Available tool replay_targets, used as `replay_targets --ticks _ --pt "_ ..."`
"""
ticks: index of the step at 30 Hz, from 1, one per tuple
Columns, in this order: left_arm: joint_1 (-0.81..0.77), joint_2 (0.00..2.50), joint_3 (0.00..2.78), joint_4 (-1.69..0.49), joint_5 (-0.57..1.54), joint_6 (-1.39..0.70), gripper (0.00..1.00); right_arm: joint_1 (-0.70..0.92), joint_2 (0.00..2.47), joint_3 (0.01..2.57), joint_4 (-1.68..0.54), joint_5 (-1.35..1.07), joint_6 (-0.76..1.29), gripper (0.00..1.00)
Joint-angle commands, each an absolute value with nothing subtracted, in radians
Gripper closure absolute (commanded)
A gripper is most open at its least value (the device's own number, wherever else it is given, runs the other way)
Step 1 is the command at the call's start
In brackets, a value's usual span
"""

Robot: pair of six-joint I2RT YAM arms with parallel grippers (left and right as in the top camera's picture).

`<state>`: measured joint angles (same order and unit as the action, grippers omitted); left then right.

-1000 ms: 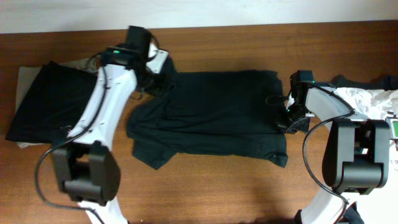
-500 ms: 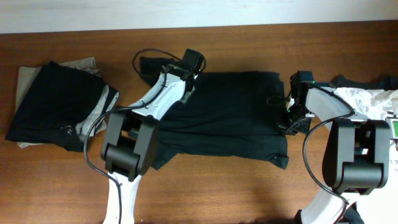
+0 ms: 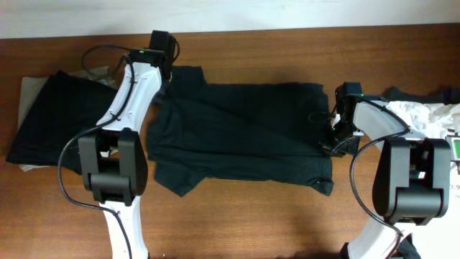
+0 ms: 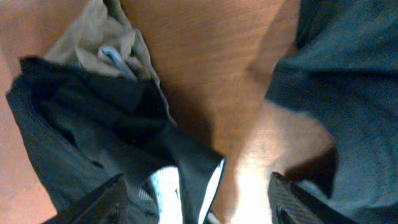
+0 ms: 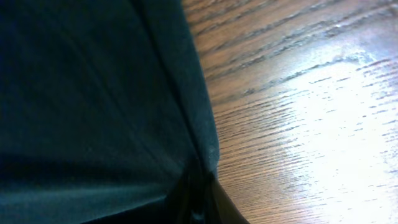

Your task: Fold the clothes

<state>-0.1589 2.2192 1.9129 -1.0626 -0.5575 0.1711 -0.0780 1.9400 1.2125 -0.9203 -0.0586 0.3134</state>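
A black T-shirt (image 3: 244, 129) lies spread flat across the middle of the wooden table, one sleeve (image 3: 185, 75) pointing to the far left. My left gripper (image 3: 165, 78) is open and empty. It hovers over bare wood between that sleeve (image 4: 348, 93) and a folded pile; in the left wrist view the fingers (image 4: 202, 208) stand wide apart. My right gripper (image 3: 333, 140) is shut on the T-shirt's right edge. The right wrist view shows the fingertips (image 5: 199, 200) pinching the dark hem (image 5: 196, 124) low on the table.
A folded pile, black garment (image 3: 57, 119) on beige fabric (image 3: 27, 90), sits at the left edge; it also shows in the left wrist view (image 4: 93, 130). A loose heap of white and dark clothes (image 3: 424, 115) lies at the right edge.
My left arm swung right over the T-shirt's upper part, then back to the far left beside the sleeve. The right arm has not moved.
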Motion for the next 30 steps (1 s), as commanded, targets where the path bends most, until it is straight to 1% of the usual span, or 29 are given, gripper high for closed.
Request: replay_targets --ticks 1,2,4,5,6,7,8,9,10,12,15,17,18,19,20,21,22,23,25,26,28,30 --pt "-0.153 2.148 1.922 -1.117 -0.509 0.131 0.27 -0.091 1.972 1.174 -0.932 0.01 0.32 0.79" --pt "-0.153 2.107 1.922 -1.131 -0.471 0.132 0.27 -0.104 1.957 1.185 -0.944 0.013 0.32 0.78" --pt "-0.154 1.984 1.922 -1.169 -0.293 0.132 0.27 -0.166 1.864 1.246 -0.994 0.004 0.318 0.73" --pt "-0.154 1.94 1.922 -1.211 -0.228 0.132 0.27 -0.192 1.808 1.282 -1.019 -0.043 0.278 0.69" --pt "-0.154 1.912 1.922 -1.255 -0.191 0.131 0.27 -0.208 1.766 1.308 -1.043 -0.088 0.255 0.67" --pt "-0.153 1.895 1.922 -1.331 -0.141 0.126 0.31 -0.215 1.718 1.324 -1.065 -0.15 0.228 0.61" --pt "-0.153 1.894 1.921 -1.375 -0.127 0.12 0.34 -0.215 1.691 1.324 -1.079 -0.178 0.213 0.58" --pt "-0.147 1.896 1.911 -1.464 -0.123 0.1 0.37 -0.216 1.666 1.324 -1.11 -0.177 0.214 0.55" --pt "-0.135 1.896 1.909 -1.546 -0.123 0.08 0.43 -0.216 1.64 1.324 -1.13 -0.177 0.213 0.53" --pt "-0.112 1.893 1.909 -1.664 -0.122 0.043 0.44 -0.216 1.58 1.324 -1.153 -0.181 0.213 0.49" --pt "-0.046 1.802 1.79 -1.684 -0.013 0.038 0.43 -0.215 1.464 1.324 -1.232 -0.181 0.214 0.44" --pt "-0.037 1.71 1.563 -1.582 0.097 0.068 0.41 -0.215 1.448 1.323 -1.286 -0.181 0.214 0.37" --pt "-0.039 1.685 1.477 -1.526 0.119 0.068 0.37 -0.215 1.452 1.317 -1.287 -0.181 0.214 0.35" --pt "-0.039 1.655 1.3 -1.378 0.157 0.05 0.34 -0.215 1.461 1.307 -1.282 -0.181 0.214 0.34" --pt "-0.031 1.656 1.182 -1.254 0.198 0.023 0.33 -0.215 1.472 1.293 -1.272 -0.196 0.214 0.34" --pt "-0.025 1.658 1.089 -1.126 0.229 -0.002 0.34 -0.215 1.478 1.271 -1.258 -0.218 0.213 0.34" --pt "-0.023 1.658 1.031 -1.045 0.247 -0.01 0.35 -0.215 1.478 1.25 -1.245 -0.221 0.214 0.34" --pt "-0.023 1.658 0.955 -0.94 0.248 -0.047 0.42 -0.215 1.478 1.228 -1.234 -0.222 0.214 0.33" --pt "-0.023 1.658 0.912 -0.862 0.237 -0.053 0.48 -0.215 1.478 1.213 -1.222 -0.222 0.214 0.34" --pt "-0.023 1.659 0.889 -0.819 0.214 -0.056 0.55 -0.215 1.478 1.207 -1.215 -0.226 0.214 0.34" --pt "-0.023 1.662 0.851 -0.775 0.208 -0.057 0.57 -0.215 1.478 1.201 -1.206 -0.226 0.214 0.34" --pt "-0.023 1.67 0.804 -0.718 0.164 -0.057 0.63 -0.215 1.478 1.188 -1.195 -0.226 0.214 0.34"
